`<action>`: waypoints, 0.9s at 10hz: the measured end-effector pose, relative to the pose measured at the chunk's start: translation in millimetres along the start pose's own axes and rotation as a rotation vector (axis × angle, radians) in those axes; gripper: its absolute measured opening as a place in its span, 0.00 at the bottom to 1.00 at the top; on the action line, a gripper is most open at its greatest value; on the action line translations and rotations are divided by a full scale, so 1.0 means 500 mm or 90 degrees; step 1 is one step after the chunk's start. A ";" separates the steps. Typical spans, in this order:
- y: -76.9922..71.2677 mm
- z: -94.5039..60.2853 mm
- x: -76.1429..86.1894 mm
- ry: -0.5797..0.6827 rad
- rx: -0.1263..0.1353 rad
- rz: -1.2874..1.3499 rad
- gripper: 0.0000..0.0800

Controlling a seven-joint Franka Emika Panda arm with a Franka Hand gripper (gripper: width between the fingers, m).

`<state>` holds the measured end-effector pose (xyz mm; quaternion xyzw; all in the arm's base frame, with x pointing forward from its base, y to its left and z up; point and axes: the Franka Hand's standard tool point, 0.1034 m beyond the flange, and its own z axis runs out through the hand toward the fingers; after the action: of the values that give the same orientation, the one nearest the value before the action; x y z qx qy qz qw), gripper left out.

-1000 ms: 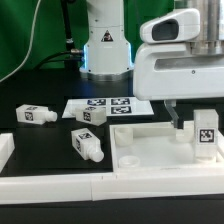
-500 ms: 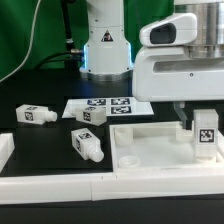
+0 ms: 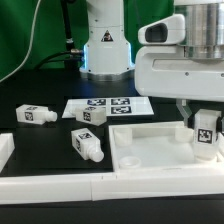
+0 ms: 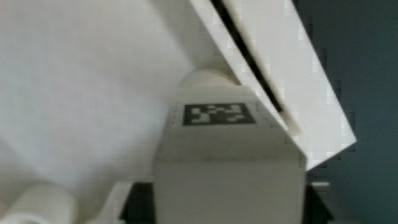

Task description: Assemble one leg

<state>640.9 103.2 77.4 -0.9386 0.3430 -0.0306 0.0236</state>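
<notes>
Exterior view first: my arm fills the right side, and I'm down over the near right corner of the white tabletop (image 3: 150, 150) — the big square panel lying flat on the black surface (image 3: 40, 90). In my jaws (image 3: 205, 128) there's a tagged leg (image 3: 206, 135), upright, its lower end at the tabletop's corner. Three more legs lie loose: one (image 3: 87, 144) just off the panel's left edge, another (image 3: 34, 115) further left, a third at the marker board's near edge. The marker board (image 3: 108, 108) sits behind them, near my base, and a white block (image 3: 5, 150) shows at the left edge.

Wrist view now: the leg (image 4: 222, 160) runs straight out from my jaws, tag facing the camera, white panel behind it. My jaws look closed narrow on the leg — dark pads show at either side of it.

My read: I'm at the seating step. Next calls for turning the leg in without tilting.
</notes>
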 end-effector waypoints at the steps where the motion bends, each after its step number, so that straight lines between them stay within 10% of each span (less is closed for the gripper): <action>1: 0.001 0.001 0.000 -0.003 0.001 0.103 0.36; 5: 0.008 0.004 -0.003 -0.032 0.058 0.555 0.36; 7: 0.008 0.005 -0.004 -0.031 0.057 0.532 0.36; 9: -0.010 0.000 -0.011 -0.012 0.048 0.306 0.65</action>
<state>639.9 110.5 77.3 -0.8286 0.5550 -0.0278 0.0687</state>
